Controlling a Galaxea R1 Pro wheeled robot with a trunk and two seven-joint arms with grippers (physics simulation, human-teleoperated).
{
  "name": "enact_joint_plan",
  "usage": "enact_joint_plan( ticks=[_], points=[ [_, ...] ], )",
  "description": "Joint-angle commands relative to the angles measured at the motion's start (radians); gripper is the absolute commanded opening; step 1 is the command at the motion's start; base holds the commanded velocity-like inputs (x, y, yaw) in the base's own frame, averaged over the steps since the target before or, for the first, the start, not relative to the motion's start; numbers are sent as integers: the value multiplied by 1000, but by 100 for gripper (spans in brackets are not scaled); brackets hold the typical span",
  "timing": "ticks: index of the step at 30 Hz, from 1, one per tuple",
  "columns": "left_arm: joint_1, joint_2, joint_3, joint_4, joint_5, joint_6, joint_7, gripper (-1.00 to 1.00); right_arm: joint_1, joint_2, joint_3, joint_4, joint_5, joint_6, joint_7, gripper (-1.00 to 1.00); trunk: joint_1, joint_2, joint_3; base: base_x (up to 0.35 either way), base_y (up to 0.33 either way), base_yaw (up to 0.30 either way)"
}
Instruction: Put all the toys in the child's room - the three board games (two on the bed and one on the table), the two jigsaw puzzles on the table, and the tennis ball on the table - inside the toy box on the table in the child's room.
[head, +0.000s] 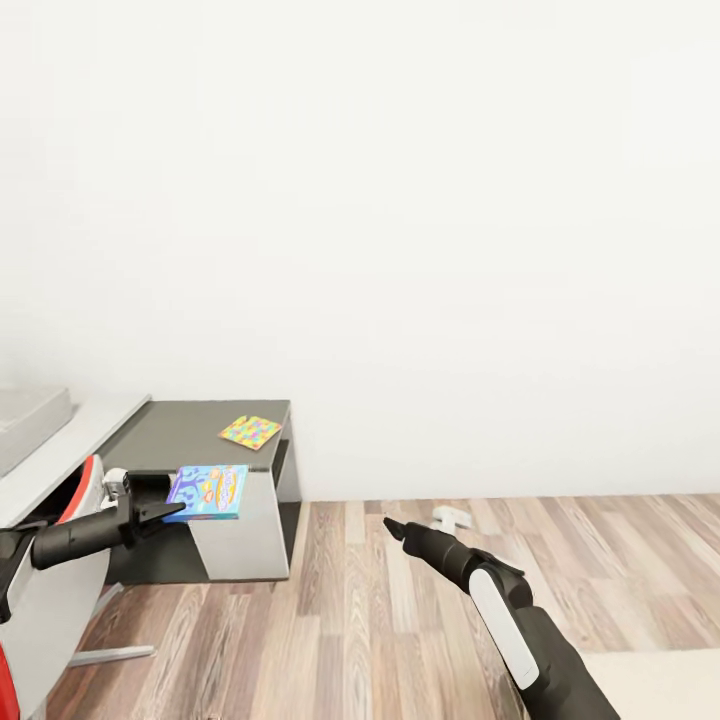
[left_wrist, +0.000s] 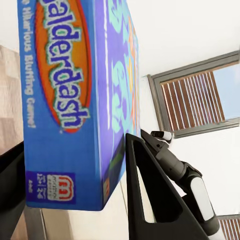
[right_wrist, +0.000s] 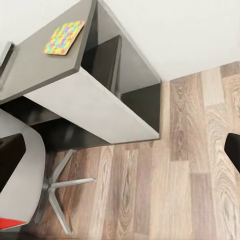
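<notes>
My left gripper (head: 170, 506) is shut on a small blue board game (head: 209, 491), held level in front of the low dark grey unit (head: 180, 435) of the table. The left wrist view has the game's printed blue box (left_wrist: 65, 100) pinched between the dark fingers (left_wrist: 150, 200). One jigsaw puzzle (head: 250, 432) lies flat on the grey unit, near its far right corner (right_wrist: 64, 37). A corner of the light grey toy box (head: 25, 420) sits on the white table top (head: 95, 425) at the far left. My right gripper (head: 390, 527) hangs open and empty over the wood floor, its fingers (right_wrist: 233, 150) wide apart.
A white swivel chair with red trim (head: 55, 590) stands close at my left, its star base (right_wrist: 60, 187) on the wood floor (head: 400, 620) before the unit. A bare white wall runs behind. A pale beige surface (head: 660, 680) fills the near right corner.
</notes>
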Motion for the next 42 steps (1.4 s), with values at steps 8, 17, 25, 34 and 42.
enact_joint_plan(
  ticks=[8, 17, 25, 34, 42],
  points=[
    [-1, -1, 2, 0, -1, 10, -5, -100, -1, 1, -1, -1, -2, 5, 2, 100, 1, -2, -2, 1, 0, 292],
    [-1, -1, 2, 0, -1, 10, -5, -100, -1, 9, -1, -1, -1, 6, 2, 100, 1, -2, -2, 143, 0, 292],
    [-1, -1, 2, 0, -1, 10, -5, -100, -1, 11, -1, -1, -1, 6, 2, 100, 1, -2, -2, 318, 0, 292],
    [-1, -2, 3, 0, 0, 10, -5, -100, -1, 11, -1, -1, -1, 6, 2, 100, 1, -2, -2, 294, 0, 292],
    [-1, 18, 23, -1, 7, 20, -5, -100, -1, 11, -1, -1, -1, 6, 2, 100, 1, -2, -2, 47, 0, 292]
  ],
)
